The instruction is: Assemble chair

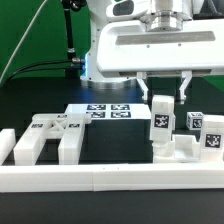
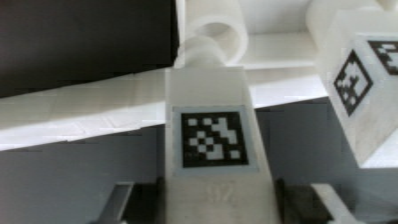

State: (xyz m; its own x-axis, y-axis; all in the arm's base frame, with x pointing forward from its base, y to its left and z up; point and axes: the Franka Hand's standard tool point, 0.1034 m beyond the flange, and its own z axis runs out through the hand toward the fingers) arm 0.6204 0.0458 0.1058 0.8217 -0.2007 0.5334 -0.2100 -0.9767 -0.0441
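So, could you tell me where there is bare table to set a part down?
The black table is bare between the slotted panel and the upright leg, from the marker board to the border wall. The exterior view's right is crowded: small tagged blocks and the gripper above the leg.

The arm (image 1: pixel 110 20) is showing glossy white shells — a wide, rounded white gripper (image 1: pixel 165 92) housing is carrying two dark fingers (image 1: pixel 187 88), and thin black cable (image 1: pixel 45 60) is running beside its base.
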